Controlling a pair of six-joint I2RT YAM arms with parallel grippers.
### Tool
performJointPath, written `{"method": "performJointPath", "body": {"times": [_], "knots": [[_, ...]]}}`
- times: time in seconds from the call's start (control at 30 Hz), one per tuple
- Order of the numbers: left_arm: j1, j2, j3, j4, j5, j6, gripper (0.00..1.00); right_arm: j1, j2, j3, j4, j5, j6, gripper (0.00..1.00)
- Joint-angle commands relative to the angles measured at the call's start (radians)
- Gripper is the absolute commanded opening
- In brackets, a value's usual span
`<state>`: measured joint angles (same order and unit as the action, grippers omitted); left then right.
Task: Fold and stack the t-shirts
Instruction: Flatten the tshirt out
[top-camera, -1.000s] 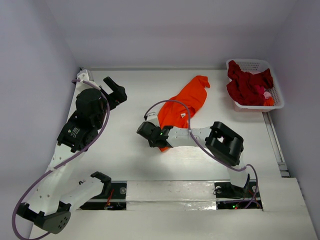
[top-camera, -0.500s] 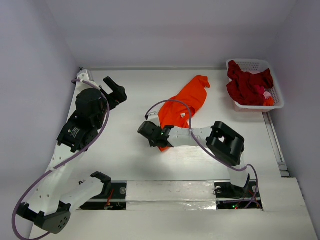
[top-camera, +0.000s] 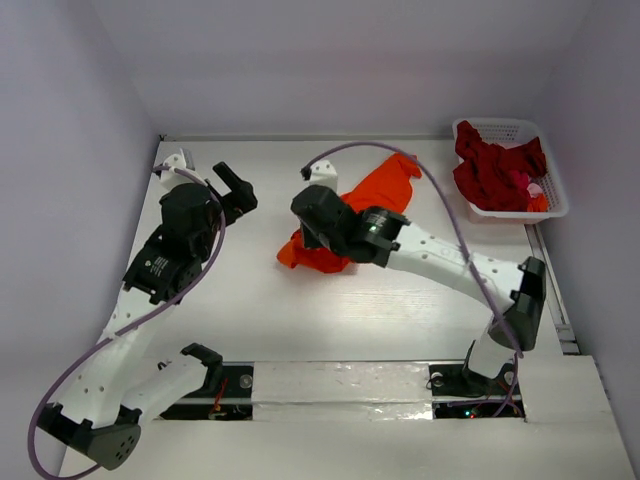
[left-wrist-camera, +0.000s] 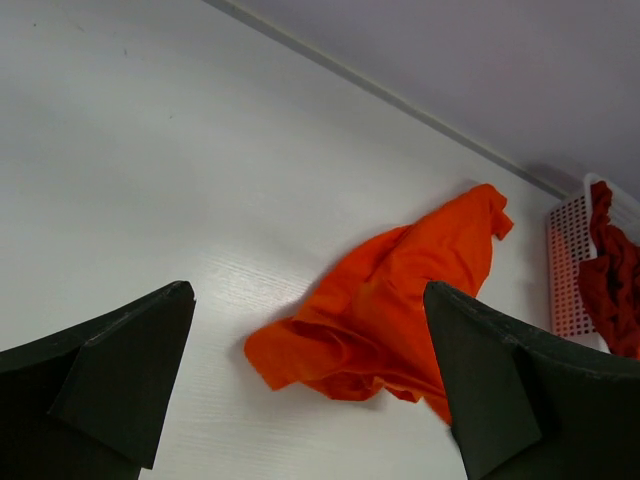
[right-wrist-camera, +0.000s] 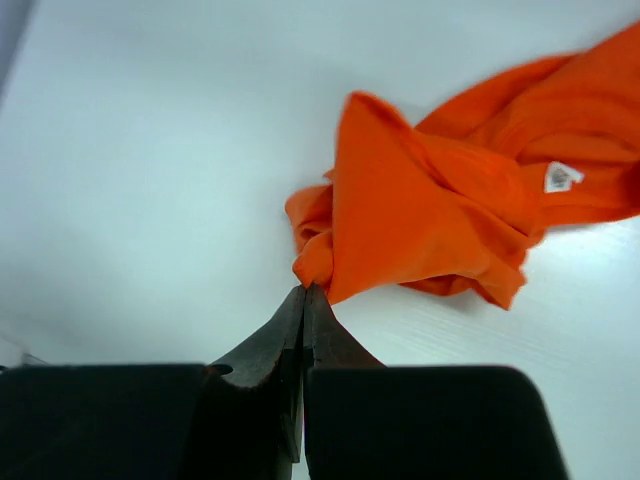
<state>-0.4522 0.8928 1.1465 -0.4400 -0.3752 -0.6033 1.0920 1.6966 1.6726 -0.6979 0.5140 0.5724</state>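
Observation:
The bright orange t-shirt (top-camera: 388, 188) lies crumpled mid-table, its white neck label (right-wrist-camera: 560, 177) facing up. My right gripper (right-wrist-camera: 304, 290) is shut on a bunched edge of this shirt, and that edge is lifted off the table. From above, the right gripper (top-camera: 318, 240) sits over the shirt's near-left part, partly hiding it. My left gripper (top-camera: 235, 185) hangs open at the left. It holds nothing, and the orange shirt (left-wrist-camera: 400, 290) shows between its fingers (left-wrist-camera: 140, 350) further off. Dark red t-shirts (top-camera: 495, 170) are piled in the basket.
A white latticed basket (top-camera: 556, 205) stands at the back right corner, also seen at the edge of the left wrist view as a basket (left-wrist-camera: 565, 270). The right arm's cable (top-camera: 440, 200) arcs over the orange shirt. Walls close the table at back and sides.
My right gripper closed on the orange shirt's near edge, then the arm rose and swung toward the back. The edge came up with it and the cloth bunched leftward. The left arm barely moved.

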Motion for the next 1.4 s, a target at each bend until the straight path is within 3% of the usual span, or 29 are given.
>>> {"method": "performJointPath", "body": {"times": [0.0, 0.2, 0.47, 0.93, 1.13, 1.37], "knots": [[-0.005, -0.012, -0.043, 0.050, -0.018, -0.003, 0.99, -0.007, -0.043, 0.133, -0.121, 0.046, -0.052, 0.00], [-0.005, -0.018, -0.103, 0.078, 0.002, -0.015, 0.99, -0.007, -0.026, 0.457, -0.270, 0.098, -0.158, 0.00], [-0.005, -0.049, -0.215, 0.107, 0.062, -0.064, 0.99, -0.007, 0.018, 0.777, -0.334, 0.211, -0.249, 0.00], [-0.005, -0.130, -0.303, 0.121, 0.163, -0.112, 0.99, -0.007, -0.068, 0.937, -0.155, 0.325, -0.449, 0.00], [-0.005, -0.135, -0.283, 0.087, 0.346, -0.079, 0.99, -0.007, -0.054, 0.971, -0.153, 0.371, -0.480, 0.00], [-0.005, -0.183, -0.418, 0.124, 0.504, -0.150, 0.99, -0.017, -0.071, 0.938, -0.144, 0.380, -0.479, 0.00]]}}
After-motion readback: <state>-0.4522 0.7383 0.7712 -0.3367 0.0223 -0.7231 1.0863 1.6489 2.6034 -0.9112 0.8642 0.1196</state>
